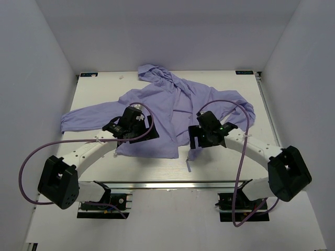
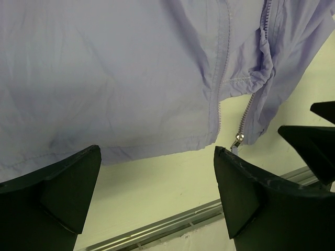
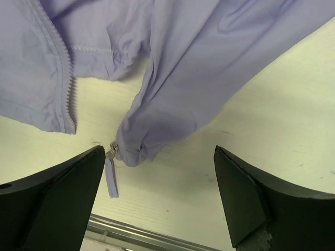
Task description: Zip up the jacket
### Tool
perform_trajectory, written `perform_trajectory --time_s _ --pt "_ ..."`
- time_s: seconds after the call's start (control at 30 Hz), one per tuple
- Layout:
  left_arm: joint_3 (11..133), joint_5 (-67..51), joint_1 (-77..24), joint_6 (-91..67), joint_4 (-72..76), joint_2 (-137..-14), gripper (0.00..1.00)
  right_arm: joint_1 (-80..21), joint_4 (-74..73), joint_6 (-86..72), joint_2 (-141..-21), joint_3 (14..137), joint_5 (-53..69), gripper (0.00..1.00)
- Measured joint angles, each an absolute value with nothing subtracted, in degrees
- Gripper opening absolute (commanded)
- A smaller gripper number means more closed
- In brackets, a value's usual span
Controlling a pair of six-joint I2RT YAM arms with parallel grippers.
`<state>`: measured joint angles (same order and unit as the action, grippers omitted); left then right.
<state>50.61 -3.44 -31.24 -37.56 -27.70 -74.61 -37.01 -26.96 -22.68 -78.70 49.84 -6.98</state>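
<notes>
On counter (image 1: 94, 89): jacket (image 1: 157, 104) spread out, hood toward far edge, front unzipped. At its near hem: left gripper (image 2: 157, 150) and right gripper (image 3: 159, 149), both wide open, holding nothing. Between them, on bare counter: zipper pull (image 3: 111, 180). Bunched hem fabric touching pull; purple cables (image 1: 226, 102) arching over fabric; metal rail (image 1: 172, 185) along counter's near edge

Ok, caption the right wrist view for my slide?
Open right gripper over the unzipped jacket, at its hem and zipper pull.
</notes>
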Motion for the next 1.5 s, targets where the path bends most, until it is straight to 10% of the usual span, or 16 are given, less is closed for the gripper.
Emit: perform_trajectory --time_s 0.27,0.9,1.5 --pt "48.60 -3.92 -31.24 -37.54 -26.68 -75.18 0.98 -41.71 -26.59 -27.38 -82.52 47.86 -6.63 0.89" --pt "46.50 -4.51 -31.24 -37.47 -25.43 -75.48 0.98 -45.23 -21.54 -37.80 -85.93 44.71 -13.43 0.45" --pt "46.30 -4.60 -31.24 -37.32 -25.21 -75.42 0.98 -45.78 -21.15 -40.12 -85.97 44.80 -13.76 0.54"
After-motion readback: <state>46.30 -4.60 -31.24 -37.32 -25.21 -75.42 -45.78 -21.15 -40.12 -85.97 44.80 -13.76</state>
